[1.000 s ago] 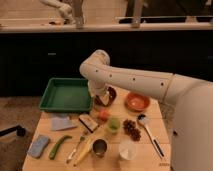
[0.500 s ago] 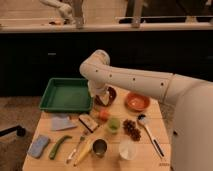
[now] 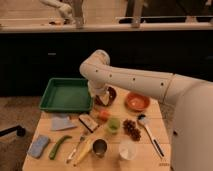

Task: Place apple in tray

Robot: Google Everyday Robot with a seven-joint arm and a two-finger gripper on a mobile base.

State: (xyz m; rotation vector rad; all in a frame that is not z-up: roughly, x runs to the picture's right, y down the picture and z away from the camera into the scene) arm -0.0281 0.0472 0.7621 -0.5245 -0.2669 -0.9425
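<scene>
Hanging low over a dark bowl, the pincer sits just right of the green tray. Can't tell if it's open or closed. The apple is on the bench just in front of the pincer, outside the tray.

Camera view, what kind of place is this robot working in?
Probably a kitchen or office break area: a long counter runs above dark cabinets, and a wooden table holds a banana, an orange bowl and a spoon. The end effector hangs just right of the green tray.
</scene>
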